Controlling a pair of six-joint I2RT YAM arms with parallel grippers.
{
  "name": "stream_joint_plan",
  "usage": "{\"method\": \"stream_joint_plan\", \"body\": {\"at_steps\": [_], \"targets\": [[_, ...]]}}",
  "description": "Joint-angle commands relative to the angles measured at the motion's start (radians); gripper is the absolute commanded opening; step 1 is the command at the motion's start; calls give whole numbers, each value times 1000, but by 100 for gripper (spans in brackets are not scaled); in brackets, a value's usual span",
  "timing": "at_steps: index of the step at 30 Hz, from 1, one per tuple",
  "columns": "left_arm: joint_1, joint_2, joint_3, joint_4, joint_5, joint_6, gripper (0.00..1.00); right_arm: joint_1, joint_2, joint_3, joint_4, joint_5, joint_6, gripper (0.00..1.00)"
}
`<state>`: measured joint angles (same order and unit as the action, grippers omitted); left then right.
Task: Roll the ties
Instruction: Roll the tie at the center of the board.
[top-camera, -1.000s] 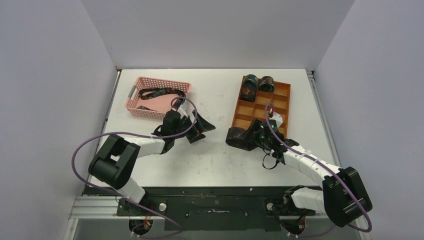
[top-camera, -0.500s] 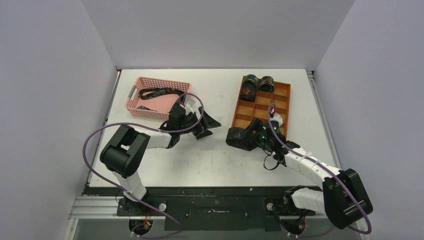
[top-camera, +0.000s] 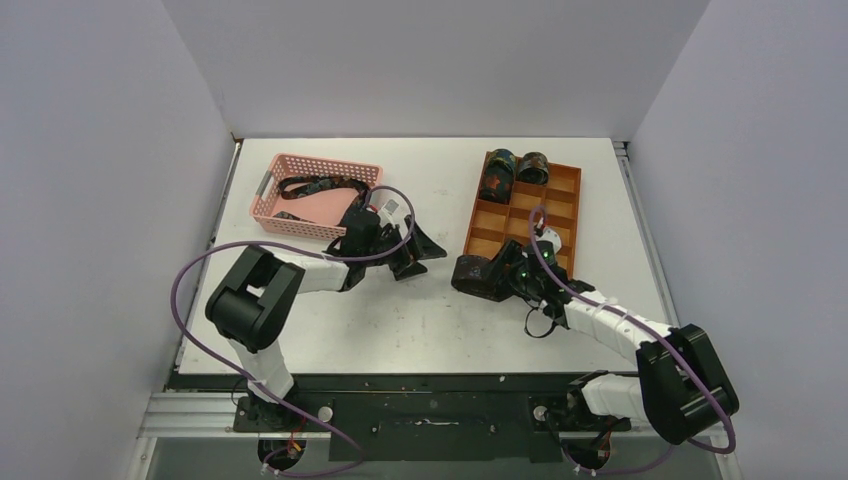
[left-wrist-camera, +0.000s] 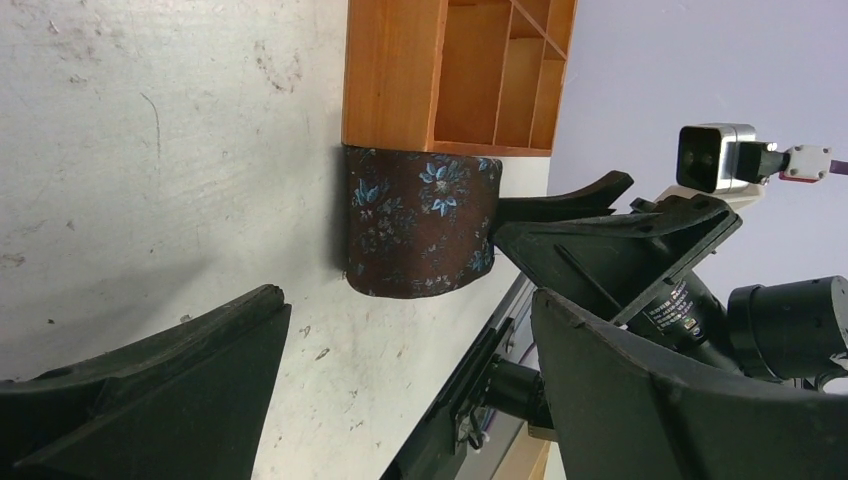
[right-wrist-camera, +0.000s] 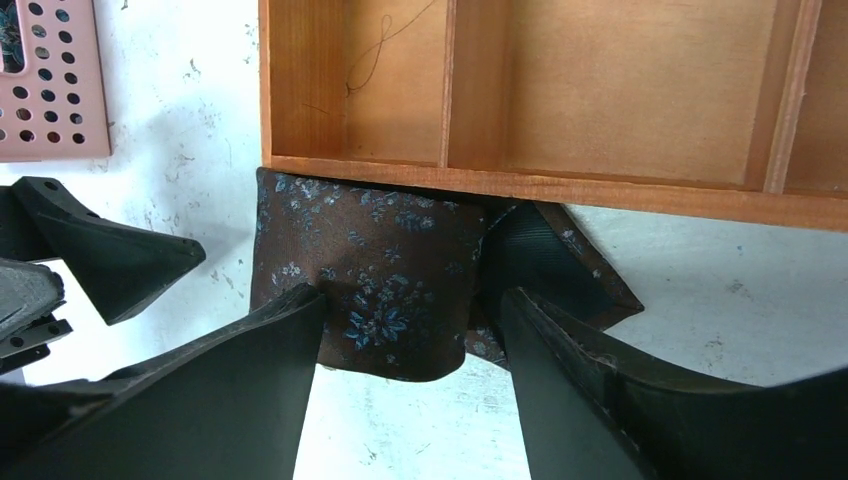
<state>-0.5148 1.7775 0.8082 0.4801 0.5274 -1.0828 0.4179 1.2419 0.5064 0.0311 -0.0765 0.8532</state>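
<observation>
Rolled tie (top-camera: 478, 274): on table (top-camera: 420, 320), touching near left corner of wooden tray (top-camera: 560, 215).
Right gripper (top-camera: 507, 275): spread wide, fingertips flanking the roll's near side.
Left gripper (top-camera: 420, 250): spread wide, facing the roll, apart from it.
Three more rolls (top-camera: 513, 170): tray's far compartments.
Loose tie (top-camera: 318, 185): in pink basket (top-camera: 270, 195).

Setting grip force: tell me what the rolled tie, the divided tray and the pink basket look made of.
Rolled tie: woven fabric, slight sheen, floral print, soft folds.
Divided tray: likely wood, matte, faint grain.
Pink basket: probably moulded plastic, perforated walls.
</observation>
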Motion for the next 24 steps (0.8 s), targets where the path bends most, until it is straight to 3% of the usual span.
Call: {"method": "stream_joint_plan", "body": {"at_steps": [1,7,10,17,24], "targets": [[-14,12,60,-21,2,43,89,-21,-8,-37,52,-8,2,62],[-40,39,90,-45,32,61,90,-70,-4,-97,94,-59,19,49],[-54,52,97,-50,40,70,100,-87,0,-128,124,-81,28,47],[-104,67,104,-39,11,94,96,-121,40,-185,207,-145,47,38],[-126,117,169,-146,-35,126,100,-130,84,-218,267,-175,55,33]]}}
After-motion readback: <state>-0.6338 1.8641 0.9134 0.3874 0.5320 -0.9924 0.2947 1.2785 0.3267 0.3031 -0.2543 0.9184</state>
